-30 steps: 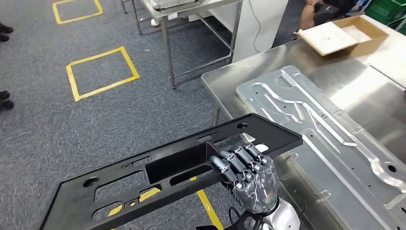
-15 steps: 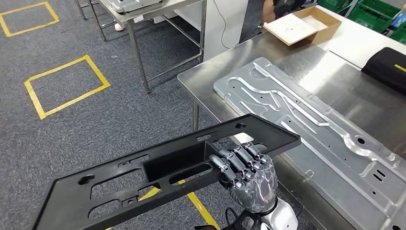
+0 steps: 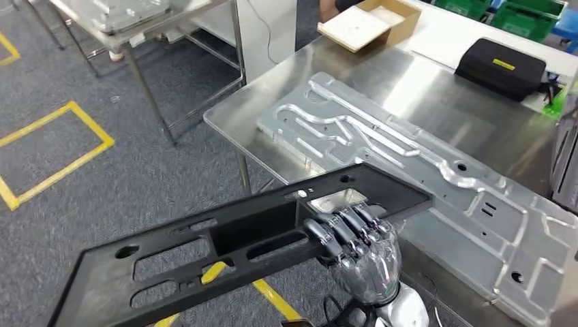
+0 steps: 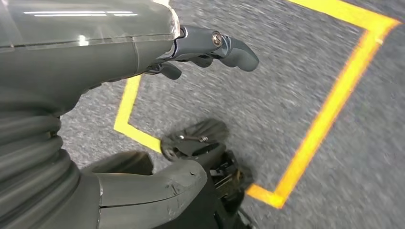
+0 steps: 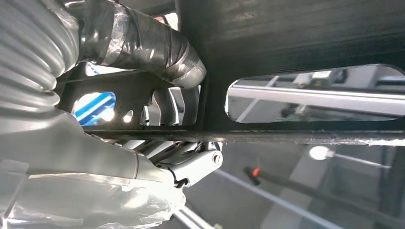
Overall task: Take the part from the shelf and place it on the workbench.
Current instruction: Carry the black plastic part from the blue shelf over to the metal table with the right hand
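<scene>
Low in the head view, the right hand (image 3: 361, 255) grips the long black part (image 3: 225, 248), its fingers (image 3: 339, 228) curled over the near edge beside a slot; the wrist view shows the thumb (image 5: 157, 52) pressed against the part's other face. That part runs from lower left to right of centre, its far end over a stamped metal panel on the workbench (image 3: 422, 95). Beyond lie a cardboard box (image 3: 371, 20) and black case (image 3: 501, 65). The left hand (image 4: 210, 45) hangs over grey floor (image 4: 305, 86), empty, fingers loosely apart.

A shiny steel tabletop (image 3: 422, 95) was seen, on which a large stamped metal panel (image 3: 409, 170) lay flat; a black case (image 3: 501, 67) and a cardboard box (image 3: 368, 22) were set farther back.
</scene>
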You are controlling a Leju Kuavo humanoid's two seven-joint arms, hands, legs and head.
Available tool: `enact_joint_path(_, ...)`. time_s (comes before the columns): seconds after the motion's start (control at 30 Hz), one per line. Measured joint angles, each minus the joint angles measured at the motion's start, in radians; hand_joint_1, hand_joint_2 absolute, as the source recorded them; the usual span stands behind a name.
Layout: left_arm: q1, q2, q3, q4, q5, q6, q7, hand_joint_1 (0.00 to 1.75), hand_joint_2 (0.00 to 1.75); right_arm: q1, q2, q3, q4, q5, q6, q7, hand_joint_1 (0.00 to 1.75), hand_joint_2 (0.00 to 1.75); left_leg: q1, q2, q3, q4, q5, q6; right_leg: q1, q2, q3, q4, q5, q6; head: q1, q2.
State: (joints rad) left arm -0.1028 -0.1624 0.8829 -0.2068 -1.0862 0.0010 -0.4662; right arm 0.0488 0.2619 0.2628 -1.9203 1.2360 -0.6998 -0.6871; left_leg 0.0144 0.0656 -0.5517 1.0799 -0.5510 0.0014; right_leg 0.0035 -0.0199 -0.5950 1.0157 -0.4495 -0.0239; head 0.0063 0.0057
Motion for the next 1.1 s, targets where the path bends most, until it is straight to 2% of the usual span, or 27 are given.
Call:
enact_joint_path(0.03,0.002,0.0,0.001,0.0,0.001,0.001,-0.001,0.0,1.75,0.001,0.002,0.0,-0.001,-0.001,0.0,0.0,1.75,1.75,0.002,-0.027,-0.024,0.052,-0.028,-0.001,-0.003,0.01,0.002,-0.004,0.002,-0.003,0.0,0.0)
enact_joint_path(0.1,0.007,0.0,0.005,0.0,0.001,0.001,-0.001,0.0,1.75,0.003,0.005,-0.001,-0.001,-0.001,0.0,0.0,1.75,1.75,0.002,-0.052,-0.087,0.174,-0.077,-0.005,-0.004,0.036,0.001,-0.001,0.001,-0.007,0.0,0.0)
enact_joint_path(0.13,0.01,0.001,0.006,0.0,0.001,0.002,-0.001,0.0,1.75,0.005,0.005,-0.001,-0.001,-0.001,0.0,0.0,1.75,1.75,0.003,-0.056,-0.107,0.207,-0.079,-0.007,-0.005,0.051,0.001,0.002,0.0,-0.007,0.0,0.0)
enact_joint_path(0.17,0.012,0.001,0.007,0.0,0.001,0.002,-0.001,0.0,1.75,0.007,0.005,-0.001,-0.001,-0.001,0.0,0.0,1.75,1.75,0.004,-0.057,-0.112,0.206,-0.061,-0.008,-0.005,0.066,0.001,0.006,-0.002,-0.006,0.0,0.0)
enact_joint_path(0.2,0.013,0.001,0.008,0.0,0.001,0.002,-0.001,0.0,1.75,0.008,0.005,-0.002,-0.001,-0.001,0.0,0.0,1.75,1.75,0.006,-0.061,-0.099,0.168,-0.026,-0.01,-0.007,0.081,0.001,0.011,-0.005,-0.003,0.0,0.0)
enact_joint_path(0.23,0.012,0.001,0.008,0.0,0.001,0.002,-0.001,0.0,1.75,0.008,0.005,-0.002,-0.001,-0.001,0.0,0.0,1.75,1.75,0.01,-0.075,-0.075,0.105,0.012,-0.011,-0.009,0.096,0.0,0.018,-0.009,0.001,0.0,0.0)
enact_joint_path(0.27,0.012,0.001,0.008,0.0,0.001,0.002,-0.001,0.0,1.75,0.008,0.005,-0.002,-0.001,-0.001,0.0,0.0,1.75,1.75,0.012,-0.099,-0.051,0.046,0.037,-0.011,-0.009,0.109,-0.003,0.028,-0.014,0.006,0.0,0.0)
enact_joint_path(0.33,0.011,0.001,0.009,0.0,0.001,0.002,-0.002,0.0,1.75,0.008,0.006,-0.002,-0.001,-0.001,0.0,0.0,1.75,1.75,0.015,-0.137,-0.025,-0.016,0.053,-0.007,-0.01,0.132,-0.014,0.042,-0.019,0.018,0.0,0.0)
enact_joint_path(0.37,0.01,0.001,0.009,0.0,0.001,0.002,-0.003,0.0,1.75,0.009,0.007,-0.002,-0.001,-0.001,0.0,0.0,1.75,1.75,0.013,-0.142,-0.023,-0.019,0.048,-0.003,-0.011,0.142,-0.019,0.044,-0.018,0.024,0.0,0.0)
enact_joint_path(0.4,0.009,0.001,0.009,0.0,0.001,0.002,-0.003,0.0,1.75,0.01,0.007,-0.002,-0.002,-0.001,0.0,0.0,1.75,1.75,0.013,-0.132,-0.022,-0.02,0.051,0.004,-0.012,0.153,-0.023,0.043,-0.015,0.03,0.0,0.0)
enact_joint_path(0.43,0.009,0.002,0.01,0.0,0.002,0.002,-0.004,0.0,1.75,0.012,0.007,-0.003,-0.002,-0.001,0.0,0.0,1.75,1.75,0.013,-0.121,-0.02,-0.025,0.054,0.01,-0.013,0.148,-0.024,0.044,-0.015,0.035,0.0,0.0)
enact_joint_path(0.5,0.008,0.002,0.01,0.0,0.002,0.002,-0.006,0.0,1.75,0.013,0.007,-0.004,-0.004,-0.001,0.0,0.0,1.75,1.75,0.015,-0.097,-0.014,-0.036,0.06,0.024,-0.011,0.101,-0.045,0.085,-0.039,0.044,0.003,0.0)
enact_joint_path(0.53,0.008,0.002,0.01,0.0,0.002,0.002,-0.007,0.0,1.75,0.013,0.007,-0.005,-0.004,-0.001,0.0,0.0,1.75,1.75,0.014,-0.084,-0.012,-0.039,0.06,0.029,-0.011,0.067,-0.068,0.133,-0.064,0.047,0.004,0.0)
enact_joint_path(0.57,0.009,0.002,0.01,0.0,0.001,0.002,-0.007,0.0,1.75,0.013,0.007,-0.006,-0.005,-0.001,0.0,0.0,1.75,1.75,0.012,-0.07,-0.011,-0.04,0.059,0.032,-0.012,0.044,-0.099,0.193,-0.092,0.051,0.005,0.0)
enact_joint_path(0.6,0.01,0.002,0.01,0.0,0.001,0.003,-0.007,0.0,1.75,0.013,0.007,-0.008,-0.005,-0.001,0.0,0.0,1.75,1.75,0.011,-0.056,-0.011,-0.04,0.058,0.033,-0.014,0.034,-0.13,0.25,-0.114,0.054,0.005,0.0)
enact_joint_path(0.63,0.011,0.002,0.011,0.0,0.0,0.004,-0.007,0.0,1.75,0.014,0.007,-0.01,-0.005,-0.001,0.0,0.0,1.75,1.75,0.01,-0.042,-0.01,-0.04,0.056,0.033,-0.015,0.028,-0.15,0.285,-0.12,0.056,0.005,0.0)
enact_joint_path(0.67,0.011,0.002,0.011,0.0,0.0,0.005,-0.007,0.0,1.75,0.014,0.007,-0.012,-0.005,-0.001,0.0,0.0,1.75,1.75,0.009,-0.028,-0.008,-0.04,0.054,0.032,-0.016,0.024,-0.153,0.287,-0.108,0.056,0.005,0.0)
enact_joint_path(0.7,0.011,0.002,0.012,0.0,0.001,0.006,-0.007,0.0,1.75,0.015,0.007,-0.013,-0.005,-0.001,0.0,0.0,1.75,1.75,0.009,-0.016,-0.005,-0.04,0.051,0.031,-0.017,0.019,-0.137,0.253,-0.081,0.054,0.005,0.0)
enact_joint_path(0.73,0.011,0.002,0.012,0.0,0.001,0.007,-0.007,0.0,1.75,0.015,0.007,-0.014,-0.005,-0.001,0.0,0.0,1.75,1.75,0.009,-0.005,-0.001,-0.04,0.048,0.03,-0.015,0.005,-0.105,0.192,-0.045,0.049,0.005,0.0)
enact_joint_path(0.77,0.01,0.002,0.012,0.0,0.001,0.008,-0.007,0.0,1.75,0.014,0.007,-0.014,-0.005,-0.002,0.0,0.0,1.75,1.75,0.008,0.005,0.004,-0.04,0.044,0.027,-0.01,-0.019,-0.07,0.127,-0.021,0.044,0.005,0.0)
enact_joint_path(0.83,0.01,0.001,0.014,0.0,0.001,0.01,-0.007,0.0,1.75,0.013,0.007,-0.014,-0.005,-0.003,0.0,0.0,1.75,1.75,0.004,0.023,0.011,-0.042,0.038,0.017,0.003,-0.053,-0.029,0.045,-0.001,0.031,0.005,0.0)
enact_joint_path(0.87,0.01,0.001,0.015,0.0,0.001,0.011,-0.007,0.0,1.75,0.013,0.007,-0.015,-0.005,-0.004,0.0,0.0,1.75,1.75,0.003,0.033,0.014,-0.044,0.036,0.012,0.009,-0.056,-0.027,0.035,-0.006,0.027,0.005,0.0)
enact_joint_path(0.93,0.008,0.0,0.017,0.0,0.002,0.012,-0.007,0.0,1.75,0.016,0.008,-0.016,-0.006,-0.005,0.0,0.0,1.75,1.75,0.002,0.048,0.023,-0.049,0.03,0.003,0.006,-0.032,-0.024,0.025,-0.002,0.018,0.005,0.0)
enact_joint_path(0.97,0.008,0.0,0.017,0.0,0.003,0.012,-0.007,0.0,1.75,0.016,0.008,-0.016,-0.006,-0.006,0.0,0.0,1.75,1.75,0.002,0.038,0.024,-0.042,0.022,-0.001,0.003,-0.02,-0.019,0.017,0.001,0.012,0.005,0.0)
enact_joint_path(1.0,0.008,0.0,0.017,0.0,0.004,0.012,-0.008,0.0,1.75,0.016,0.008,-0.016,-0.007,-0.007,0.0,0.0,1.75,1.75,0.003,0.018,0.016,-0.017,0.004,-0.004,-0.001,-0.009,-0.014,0.009,0.004,0.006,0.005,0.0)
enact_joint_path(1.07,0.009,0.0,0.019,0.0,0.006,0.012,-0.009,0.0,1.75,0.016,0.009,-0.016,-0.007,-0.009,0.0,0.0,1.75,1.75,0.005,-0.035,-0.034,0.089,-0.051,-0.006,-0.003,0.014,-0.008,0.003,0.006,-0.003,0.004,0.0)
enact_joint_path(1.1,0.011,0.0,0.02,0.0,0.006,0.012,-0.009,0.0,1.75,0.016,0.009,-0.016,-0.006,-0.009,0.0,0.0,1.75,1.75,0.005,-0.049,-0.067,0.152,-0.075,-0.007,-0.002,0.026,-0.009,0.004,0.005,-0.006,0.004,0.0)
